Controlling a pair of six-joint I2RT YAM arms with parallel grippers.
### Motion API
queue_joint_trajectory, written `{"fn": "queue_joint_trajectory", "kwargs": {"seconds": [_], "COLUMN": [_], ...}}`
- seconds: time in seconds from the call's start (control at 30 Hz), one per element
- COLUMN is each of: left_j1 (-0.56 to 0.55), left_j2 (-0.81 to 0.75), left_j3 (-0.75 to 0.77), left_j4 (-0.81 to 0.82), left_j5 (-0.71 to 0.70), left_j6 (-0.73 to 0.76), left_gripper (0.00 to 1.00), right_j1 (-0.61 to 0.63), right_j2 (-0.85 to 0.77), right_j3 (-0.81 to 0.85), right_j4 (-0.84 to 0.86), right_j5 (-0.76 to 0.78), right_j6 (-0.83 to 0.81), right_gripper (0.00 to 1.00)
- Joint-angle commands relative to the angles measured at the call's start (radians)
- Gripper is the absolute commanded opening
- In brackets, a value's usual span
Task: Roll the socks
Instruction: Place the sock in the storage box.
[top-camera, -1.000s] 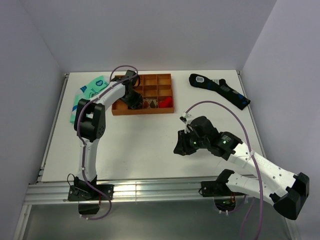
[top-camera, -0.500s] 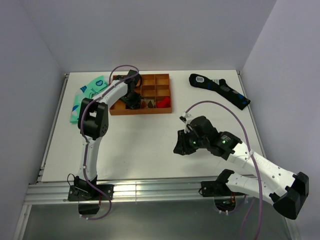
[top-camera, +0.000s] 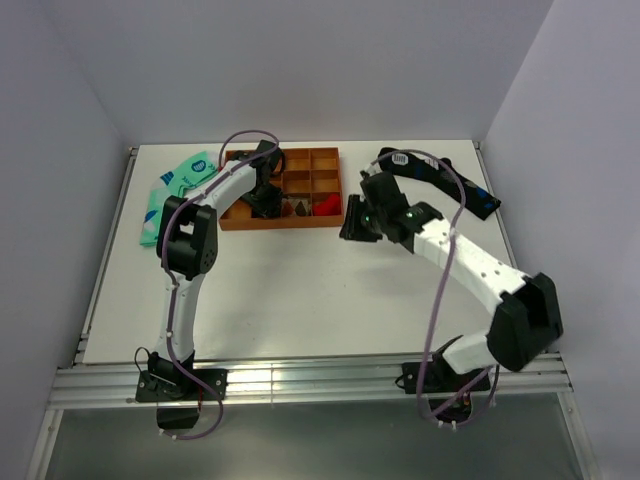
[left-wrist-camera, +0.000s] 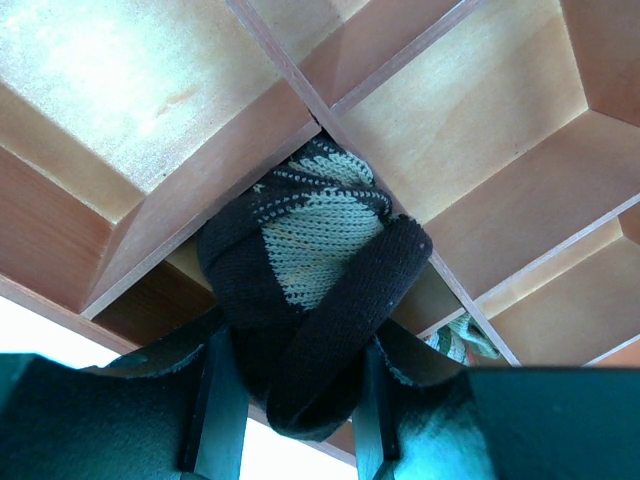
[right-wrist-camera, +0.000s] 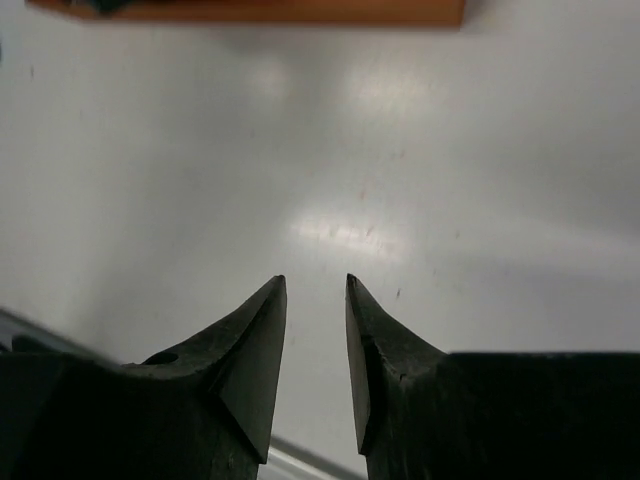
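**Holding the rolled socks over the tray**

My left gripper (top-camera: 266, 201) reaches into the orange divided tray (top-camera: 310, 225) at the far side of the white table (top-camera: 300, 290). Its two fingers (left-wrist-camera: 225, 400) are pinched on the socks (left-wrist-camera: 310, 260). The socks are bundled into a tight roll, with the dark brown cuff wrapped around the outside and the pale knit pattern showing in the middle. In my left wrist view the roll fills the gap between my fingers and presses up against a crossing of the tray's dividers. I cannot tell which compartment it belongs to. A scrap of patterned fabric (left-wrist-camera: 462, 336) peeks out of the neighbouring compartment.

My right gripper (top-camera: 350, 226) hovers over bare table just beside the tray's right end. Its jaws stand a little apart, with a narrow slit between the tips and nothing in it.

A red item (top-camera: 333, 205) lies in a compartment at the tray's right side. The mint-green sock (top-camera: 175, 185) lies flat to the left of the tray. The dark sock with blue marks (top-camera: 445, 182) lies at the table's far right corner, well apart from the tray.
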Motion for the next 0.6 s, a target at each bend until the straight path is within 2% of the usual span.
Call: {"fn": "queue_joint_trajectory", "kwargs": {"seconds": [0.0, 0.07, 0.1, 0.13, 0.17, 0.3, 0.57], "left_j1": [0.027, 0.028, 0.033, 0.044, 0.044, 0.064, 0.076], "left_j2": [0.074, 0.073, 0.068, 0.062, 0.062, 0.063, 0.089], "left_j3": [-0.026, -0.024, -0.03, -0.047, -0.047, -0.041, -0.018], "left_j4": [-0.123, -0.121, -0.118, -0.106, -0.106, -0.108, -0.1], "left_j5": [-0.136, -0.134, -0.137, -0.136, -0.136, -0.142, -0.142], "left_j6": [0.031, 0.045, 0.054, 0.065, 0.065, 0.093, 0.116], "left_gripper": [0.0, 0.0, 0.0, 0.0, 0.0, 0.0, 0.0], "right_j1": [-0.059, -0.104, -0.117, -0.145, -0.15, -0.168, -0.208], "right_j2": [0.158, 0.247, 0.342, 0.475, 0.476, 0.667, 0.734], "right_j3": [0.108, 0.192, 0.226, 0.36, 0.361, 0.513, 0.596], "right_j4": [0.11, 0.128, 0.129, 0.124, 0.127, 0.089, 0.124], "right_j5": [0.066, 0.069, 0.067, 0.067, 0.067, 0.104, 0.083], "right_j6": [-0.007, -0.015, -0.017, -0.029, -0.029, -0.046, -0.086], "right_gripper": [0.39, 0.4, 0.4, 0.43, 0.43, 0.43, 0.43]}}
